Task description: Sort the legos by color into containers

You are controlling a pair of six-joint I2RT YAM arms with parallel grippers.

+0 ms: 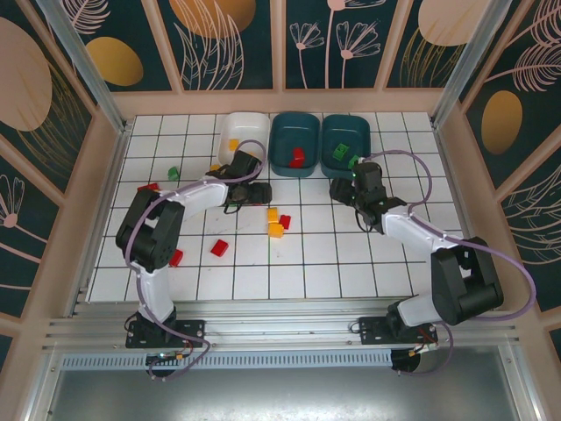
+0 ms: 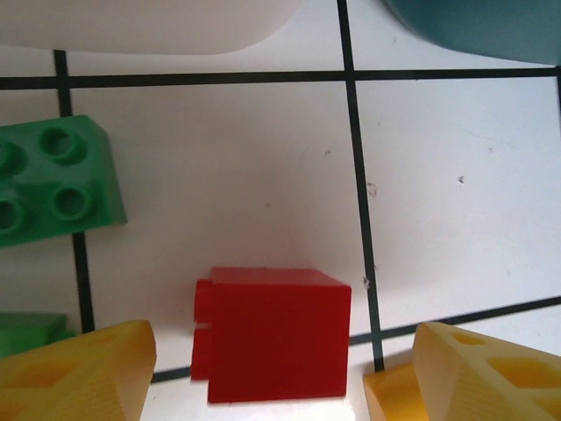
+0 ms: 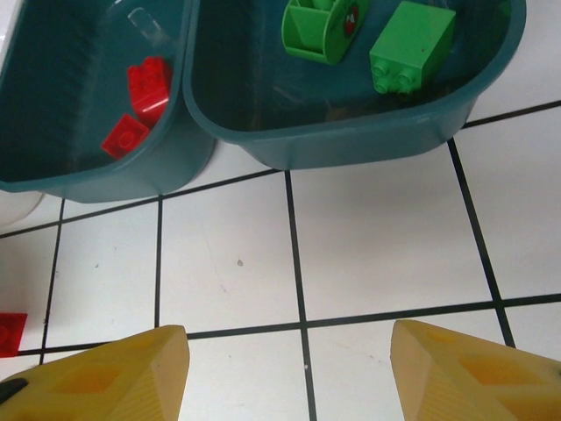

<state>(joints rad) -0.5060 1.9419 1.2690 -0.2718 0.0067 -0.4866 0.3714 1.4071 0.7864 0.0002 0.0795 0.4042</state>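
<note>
My left gripper (image 2: pixel 282 373) is open and straddles a red lego (image 2: pixel 279 333) lying on the white tiles, with a gap on each side between the brick and the yellow fingers (image 2: pixel 79 373). From above, the left gripper (image 1: pixel 252 193) is just in front of the white container (image 1: pixel 244 130). My right gripper (image 3: pixel 289 381) is open over bare tile with nothing between its fingers, in front of the two teal containers. The middle container (image 3: pixel 88 180) holds red legos (image 3: pixel 145 88); the right container (image 3: pixel 351 136) holds green legos (image 3: pixel 412 44).
A green lego (image 2: pixel 53 180) lies to the left of the red one, and another green piece (image 2: pixel 31 329) is by the left finger. Yellow legos (image 1: pixel 275 224) and red legos (image 1: pixel 219 248) lie scattered mid-table, and more red ones (image 1: pixel 176 257) to the left.
</note>
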